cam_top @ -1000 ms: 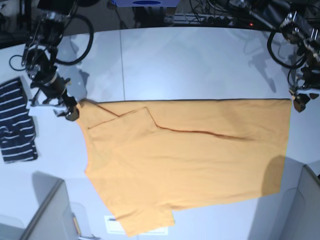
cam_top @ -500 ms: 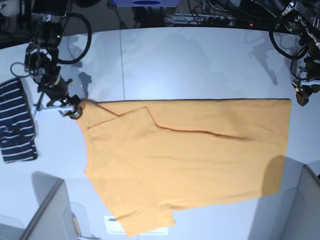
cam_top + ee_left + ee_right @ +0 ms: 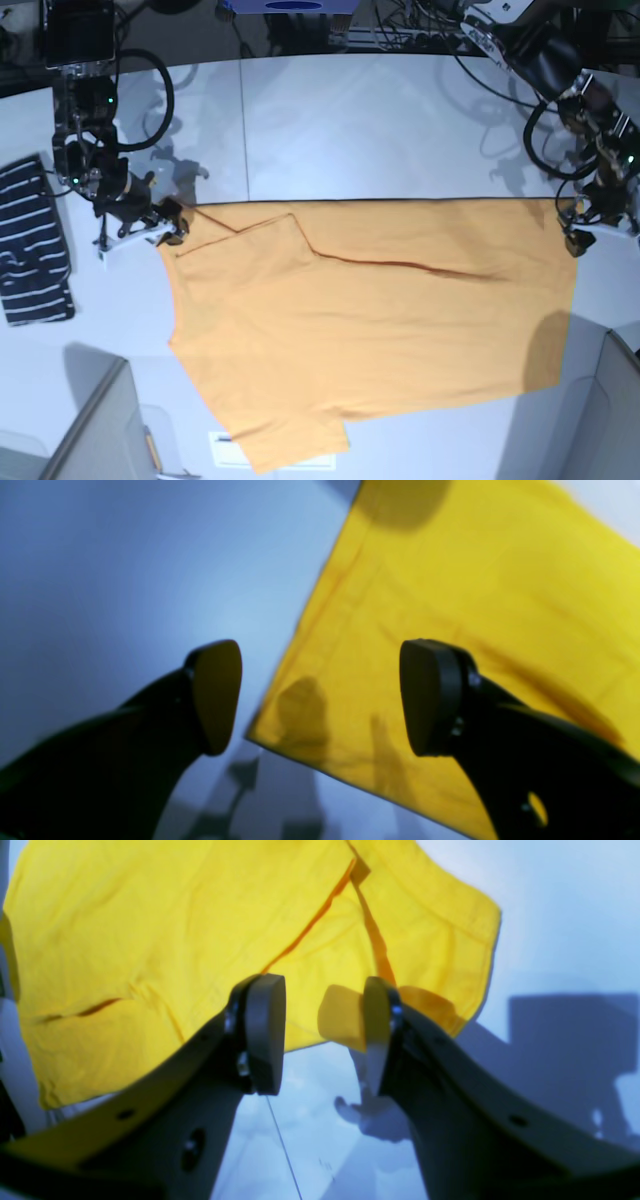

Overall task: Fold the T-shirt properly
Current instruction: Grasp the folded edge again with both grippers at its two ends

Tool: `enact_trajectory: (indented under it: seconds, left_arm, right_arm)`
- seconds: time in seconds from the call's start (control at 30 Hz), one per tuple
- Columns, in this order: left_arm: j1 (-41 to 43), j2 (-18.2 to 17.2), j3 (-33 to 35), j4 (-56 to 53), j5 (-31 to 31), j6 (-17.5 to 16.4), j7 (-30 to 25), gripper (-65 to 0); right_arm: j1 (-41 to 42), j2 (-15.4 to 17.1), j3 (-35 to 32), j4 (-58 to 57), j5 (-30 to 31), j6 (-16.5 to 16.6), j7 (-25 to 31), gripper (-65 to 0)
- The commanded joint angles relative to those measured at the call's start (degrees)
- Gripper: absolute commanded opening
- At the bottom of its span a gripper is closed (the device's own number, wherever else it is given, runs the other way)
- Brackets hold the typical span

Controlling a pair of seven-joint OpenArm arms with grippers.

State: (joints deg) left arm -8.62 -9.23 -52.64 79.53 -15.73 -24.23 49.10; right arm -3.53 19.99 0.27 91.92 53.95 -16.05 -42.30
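1. At the far left of the base view a dark navy striped garment (image 3: 35, 245) lies on the white table (image 3: 380, 120), well apart from the work and not in the way.
2. Just right of it, the right gripper (image 3: 172, 222) sits at the T-shirt's upper-left corner. Its wrist view shows the fingers (image 3: 265, 1032) spread, with a bit of yellow cloth lying between them; nothing is pinched.
3. The T-shirt (image 3: 380, 320) lies spread across the table's middle, already doubled once: its top edge is a straight fold line and one sleeve (image 3: 245, 245) is tucked over the body.
4. Judged from this, the task is early to midway. Further folds remain, and the lower-left sleeve (image 3: 290, 440) hangs out untidily.
5. At the right, the left gripper (image 3: 575, 238) hovers over the T-shirt's upper-right corner, fingers (image 3: 430, 695) wide apart and empty.
6. Grey partitions (image 3: 90, 430) stand at the near corners.
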Motion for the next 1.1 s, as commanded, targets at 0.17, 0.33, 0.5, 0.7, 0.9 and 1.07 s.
enact_trajectory:
  seconds: [0.17,0.33,0.5,0.7,0.9,1.07]
  left_arm:
    - [-4.26,-1.10,0.29,-4.76,1.70,-0.34,-1.32,-40.2]
    - [-4.08,-1.10,1.26,-6.16,1.97,-0.34,-5.19,-65.0]
    - [-3.55,-1.45,5.30,-11.79,1.97,-0.34,-7.30,-65.0]
    - [-3.55,-1.45,4.60,-12.76,1.97,-0.34,-7.30,-65.0]
    - [-3.55,-1.45,4.95,-12.85,1.97,-0.34,-7.30,-65.0]
    - [-3.55,-1.36,5.13,-12.85,5.40,-0.34,-7.39,-65.0]
  right_arm:
    - [0.76,3.26,0.21,0.78,0.33,0.36,0.59,-42.8]
    - [1.46,5.90,-2.87,0.78,-1.25,0.36,0.59,-42.8]
    - [1.82,5.99,-5.15,0.70,-4.50,0.63,0.50,-42.5]
    - [2.08,5.90,-5.15,-1.94,-4.77,0.63,0.50,-42.6]
    - [1.90,5.90,-5.24,-2.38,-4.59,0.80,0.50,-45.3]
    - [2.08,5.90,-4.80,-2.38,-4.50,0.80,0.50,-65.0]
